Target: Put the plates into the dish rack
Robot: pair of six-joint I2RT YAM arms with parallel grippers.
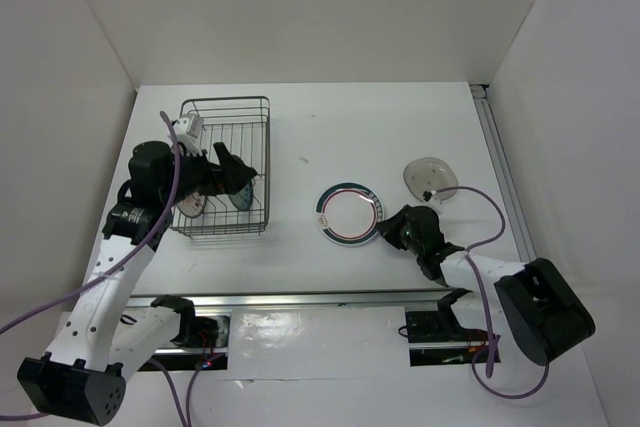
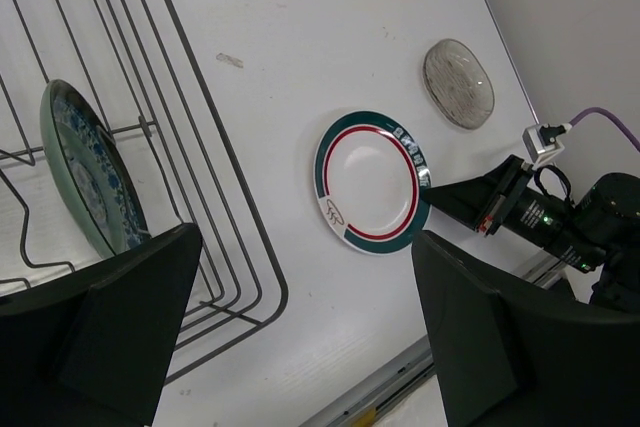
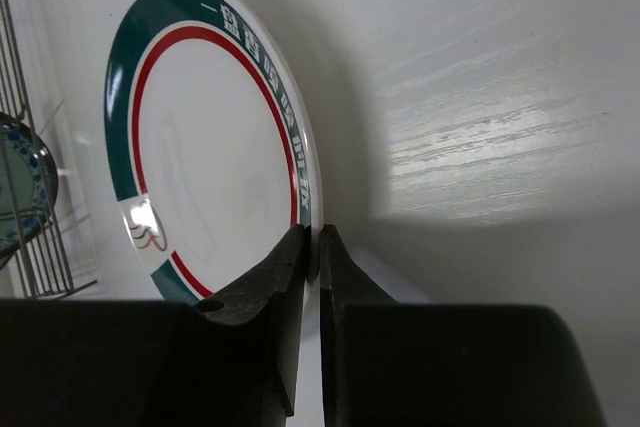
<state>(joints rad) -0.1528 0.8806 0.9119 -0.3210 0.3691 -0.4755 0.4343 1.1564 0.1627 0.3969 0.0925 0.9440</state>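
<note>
Right wrist view: our right gripper (image 3: 312,247) pinches the ringed plate (image 3: 200,137); our left gripper (image 2: 305,297) gapes above the dish rack (image 1: 225,100).

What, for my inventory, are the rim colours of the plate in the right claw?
Plate rim: teal band, red inner ring; right wrist view.

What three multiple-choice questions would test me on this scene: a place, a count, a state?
1. Where is the greyish plate? A) in the dish rack B) under it C) on the table
2. How many plates are in the rack? A) none B) two C) four
3. The right claw is: A) shut on the rim of the ringed plate B) wide open C) inside the rack
1 C: it lies on the table, right of the ringed plate.
2 B: the teal plate and the sunburst plate stand there.
3 A: it pinches that rim.
</note>
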